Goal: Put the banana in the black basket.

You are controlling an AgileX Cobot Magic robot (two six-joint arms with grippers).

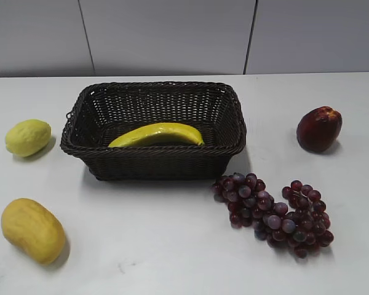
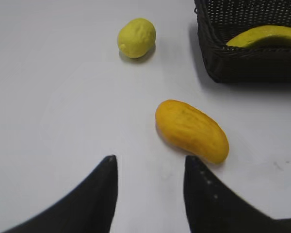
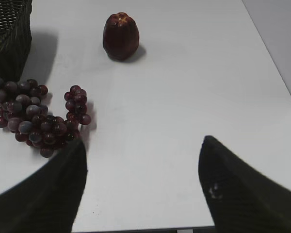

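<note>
The banana point(image 1: 158, 134) lies inside the black basket point(image 1: 154, 161) at the middle of the table, along its front wall. In the left wrist view the basket point(image 2: 252, 63) is at the top right with the banana point(image 2: 264, 36) showing over its rim. The basket's corner point(image 3: 7, 34) shows at the top left of the right wrist view. My left gripper point(image 2: 150, 162) is open and empty above bare table, just short of the mango. My right gripper point(image 3: 143, 145) is open and empty near the table's front edge. Neither gripper shows in the exterior view.
A yellow-orange mango point(image 1: 32, 230) lies front left and a pale lemon point(image 1: 27, 137) left of the basket. Dark grapes point(image 1: 273, 213) lie front right of the basket. A dark red apple point(image 1: 319, 128) stands at the right. The table's right edge point(image 3: 276, 63) runs close by.
</note>
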